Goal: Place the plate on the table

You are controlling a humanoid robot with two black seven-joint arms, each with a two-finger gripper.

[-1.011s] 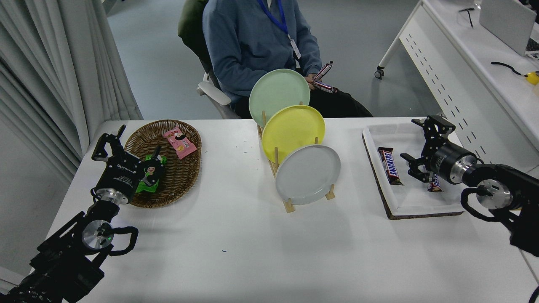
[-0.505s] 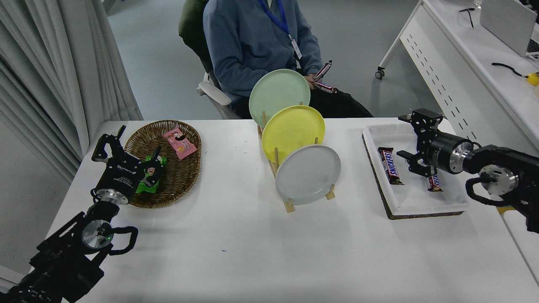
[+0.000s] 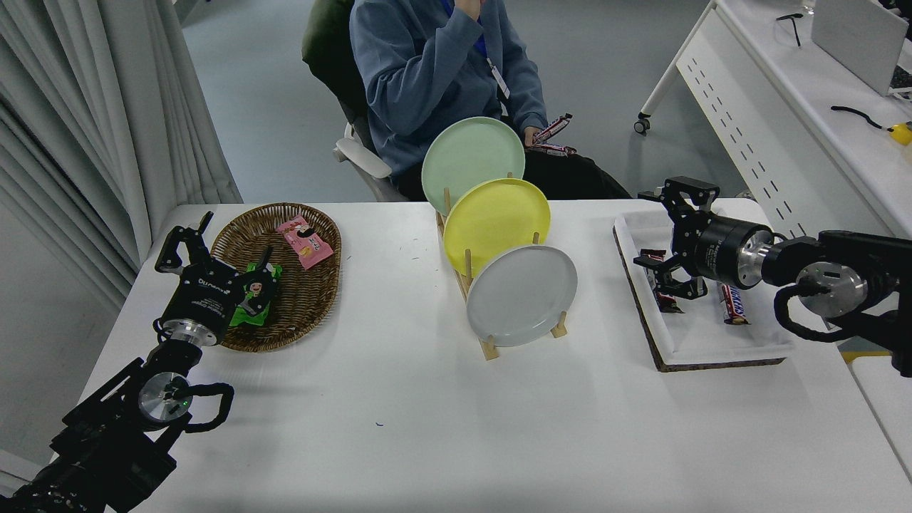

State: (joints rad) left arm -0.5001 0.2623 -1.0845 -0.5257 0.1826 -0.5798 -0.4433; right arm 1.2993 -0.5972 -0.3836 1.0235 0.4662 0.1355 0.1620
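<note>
The light grey plate (image 3: 521,295) stands on edge in the front slot of a wooden rack (image 3: 489,348) at the middle of the white table (image 3: 427,427). A yellow plate (image 3: 496,222) and a pale green plate (image 3: 472,162) stand behind it in the same rack. My right gripper (image 3: 650,231) is open and empty, hovering over the left part of the white tray, well right of the grey plate. My left gripper (image 3: 222,246) is parked at the lower left, open over the basket.
A wicker basket (image 3: 313,299) with snack packets sits at the left. A white tray (image 3: 705,342) with chocolate bars (image 3: 734,305) sits at the right. A person (image 3: 442,71) sits at the far side holding candy bars. A white desk (image 3: 798,114) stands at the far right.
My right gripper has moved left and slightly up, from the tray's right side to over its left part. The person raised a hand toward the face. The plates have not moved.
</note>
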